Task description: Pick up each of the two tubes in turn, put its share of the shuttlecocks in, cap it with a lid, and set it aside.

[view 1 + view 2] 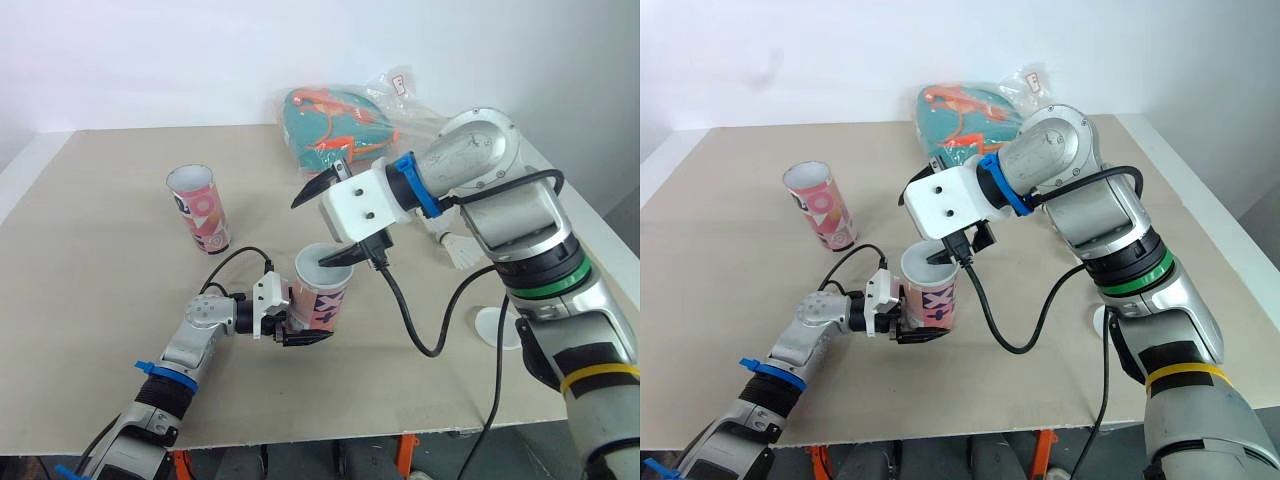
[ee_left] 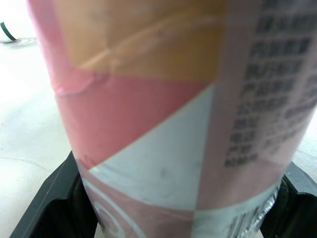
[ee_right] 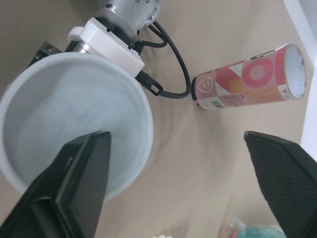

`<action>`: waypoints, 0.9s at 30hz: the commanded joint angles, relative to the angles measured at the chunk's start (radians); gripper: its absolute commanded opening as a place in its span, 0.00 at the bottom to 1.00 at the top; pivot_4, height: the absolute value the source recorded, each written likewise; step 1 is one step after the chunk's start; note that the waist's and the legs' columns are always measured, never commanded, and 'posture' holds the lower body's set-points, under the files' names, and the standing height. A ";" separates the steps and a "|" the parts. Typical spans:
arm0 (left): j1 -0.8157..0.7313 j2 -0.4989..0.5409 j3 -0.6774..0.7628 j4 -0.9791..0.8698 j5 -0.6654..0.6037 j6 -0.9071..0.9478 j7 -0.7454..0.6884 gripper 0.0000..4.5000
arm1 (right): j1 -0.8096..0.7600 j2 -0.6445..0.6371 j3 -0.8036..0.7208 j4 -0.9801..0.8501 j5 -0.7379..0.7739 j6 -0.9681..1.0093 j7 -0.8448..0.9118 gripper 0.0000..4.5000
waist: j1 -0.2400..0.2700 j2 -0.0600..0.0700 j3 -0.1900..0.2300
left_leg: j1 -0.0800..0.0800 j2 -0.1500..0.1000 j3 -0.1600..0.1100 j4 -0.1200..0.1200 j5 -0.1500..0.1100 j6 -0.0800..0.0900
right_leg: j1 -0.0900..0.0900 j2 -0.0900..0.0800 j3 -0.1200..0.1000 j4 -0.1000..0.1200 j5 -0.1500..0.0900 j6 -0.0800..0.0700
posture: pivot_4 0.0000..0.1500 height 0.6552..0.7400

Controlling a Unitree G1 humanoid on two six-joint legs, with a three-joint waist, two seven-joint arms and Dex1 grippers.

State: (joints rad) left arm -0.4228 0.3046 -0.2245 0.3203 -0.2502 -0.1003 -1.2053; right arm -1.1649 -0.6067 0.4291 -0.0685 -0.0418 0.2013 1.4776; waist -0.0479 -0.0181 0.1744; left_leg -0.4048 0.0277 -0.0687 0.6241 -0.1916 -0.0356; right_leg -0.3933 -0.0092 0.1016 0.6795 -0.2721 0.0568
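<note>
The left hand [image 1: 305,330] is closed around the lower part of a patterned tube [image 1: 322,295], holding it upright on the tabletop [image 1: 100,280] near the middle, towards the near edge. Directly above the tube's lidded mouth hangs the right hand [image 1: 318,228], its two black fingers spread wide with nothing between them; the lower fingertip sits at the rim. From the right wrist view a white lid covers the tube, and I cannot tell whether anything is in it.

This reads as the capping step for the first tube, with the lid already set on it. A white shuttlecock [image 1: 458,248] lies to the right, beside the right forearm, and a white lid [image 1: 497,327] lies nearer, also on the right. The second tube [image 1: 200,210] stands upright, well apart, at the far left.

The next move likely calls for the right hand to stay at the mouth and close there while the left hand steadies the tube.
</note>
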 commanded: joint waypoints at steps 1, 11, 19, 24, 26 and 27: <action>0.015 0.006 0.006 0.001 -0.001 0.016 0.008 0.81 | -0.023 0.050 -0.026 0.038 0.100 0.123 0.034 1.00 | 0.000 0.000 0.000 | 0.000 0.000 0.000 0.000 0.000 0.000 | 0.000 0.000 0.000 0.000 0.000 0.000 | 1.00 0.99; 0.008 -0.002 0.005 0.013 0.000 0.013 0.006 0.81 | -0.026 0.008 -0.108 0.036 0.264 0.253 0.067 0.30 | 0.001 0.000 0.001 | -0.003 0.000 -0.001 -0.001 0.000 0.000 | -0.004 0.000 0.000 0.000 0.000 0.000 | 1.00 0.99; 0.004 -0.001 0.005 0.022 0.003 0.007 0.003 0.81 | 0.008 -0.030 -0.065 0.019 0.270 0.246 0.096 0.01 | 0.000 0.000 0.002 | -0.003 0.000 0.000 -0.001 0.000 0.000 | -0.005 0.000 0.000 0.000 0.000 0.000 | 1.00 0.99; 0.005 0.002 0.007 0.025 0.004 0.004 0.002 0.81 | 0.003 -0.026 -0.010 0.034 0.235 0.240 0.088 0.01 | 0.000 0.000 0.002 | -0.003 0.000 0.000 -0.001 0.000 0.000 | -0.005 0.000 0.000 0.000 0.000 0.000 | 1.00 0.99; 0.005 0.004 0.007 0.026 0.005 0.002 0.002 0.81 | 0.005 -0.029 0.009 0.030 0.229 0.224 0.101 0.01 | 0.000 0.000 0.002 | -0.003 0.000 0.000 -0.001 0.000 0.000 | -0.005 0.000 0.000 0.000 0.000 0.000 | 1.00 0.99; 0.006 0.004 0.008 0.025 0.005 0.002 0.003 0.81 | 0.008 -0.030 0.027 0.028 0.220 0.214 0.108 0.01 | 0.000 0.000 0.002 | -0.004 0.000 0.000 -0.001 0.000 0.000 | -0.005 0.000 0.000 0.000 0.000 0.000 | 1.00 0.99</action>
State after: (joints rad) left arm -0.4221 0.2986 -0.2179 0.3252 -0.2570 -0.1073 -1.2067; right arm -1.1471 -0.6314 0.4457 -0.0162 0.1905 0.4367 1.5458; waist -0.0475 -0.0179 0.1761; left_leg -0.4085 0.0275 -0.0690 0.6230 -0.1915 -0.0356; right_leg -0.3984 -0.0092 0.1014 0.6793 -0.2718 0.0567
